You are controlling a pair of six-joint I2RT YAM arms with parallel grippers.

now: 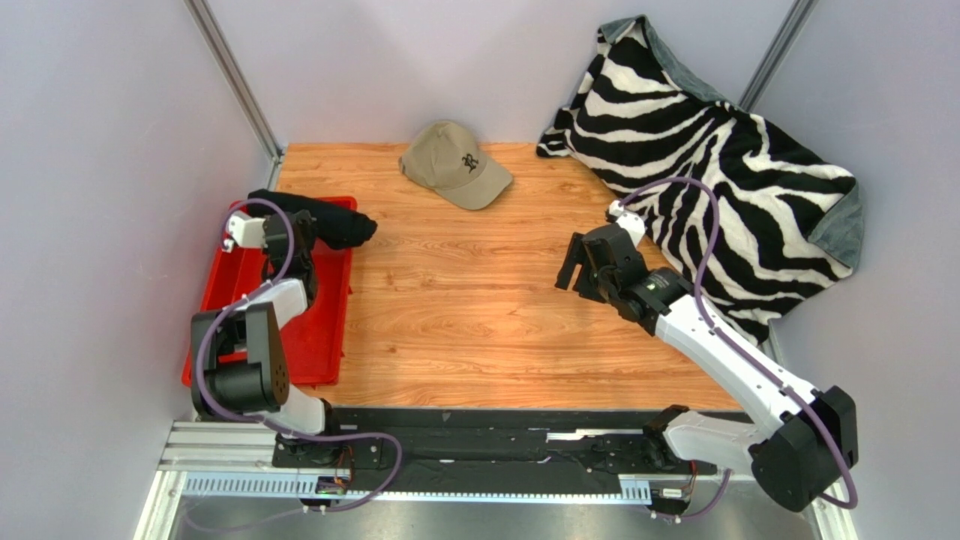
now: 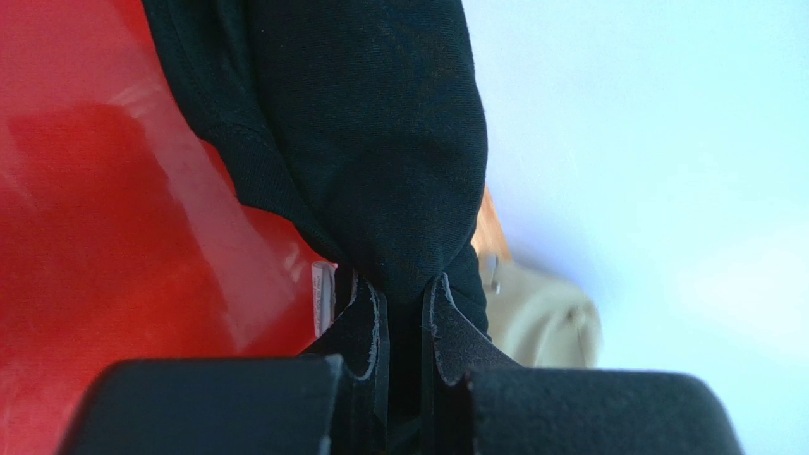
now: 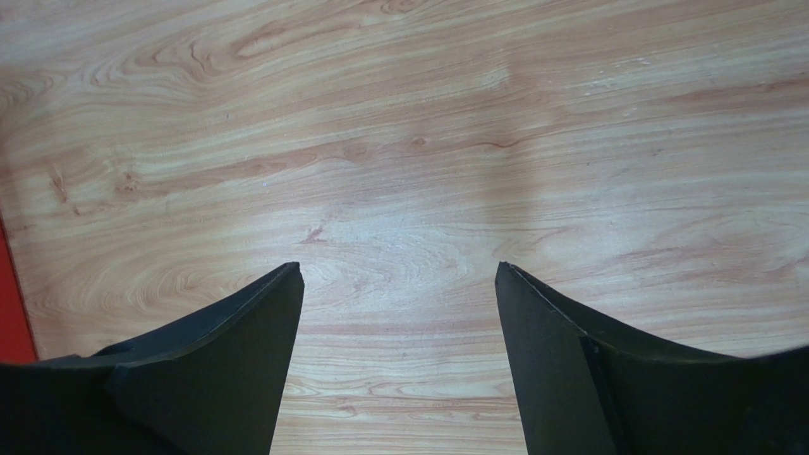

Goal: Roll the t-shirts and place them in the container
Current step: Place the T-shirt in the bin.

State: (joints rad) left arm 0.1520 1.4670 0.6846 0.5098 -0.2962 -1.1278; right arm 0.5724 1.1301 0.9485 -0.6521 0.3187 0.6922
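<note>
Now, far left: the left tool [image 2: 404,284] is clamped on the bundled black t-shirt [image 1: 335,223] over the red bin's [image 1: 321,332] far end. Tan cap [image 1: 456,163] sits mid-back on the counter [image 1: 473,315]. The right tool [image 3: 399,275] hovers wide open over bare wood, beside the zebra blanket [image 1: 721,158].

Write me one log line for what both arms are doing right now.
left gripper: shut on black t-shirt, over red bin | right gripper: open, empty, above wooden table | t-shirt: bunched up
</note>
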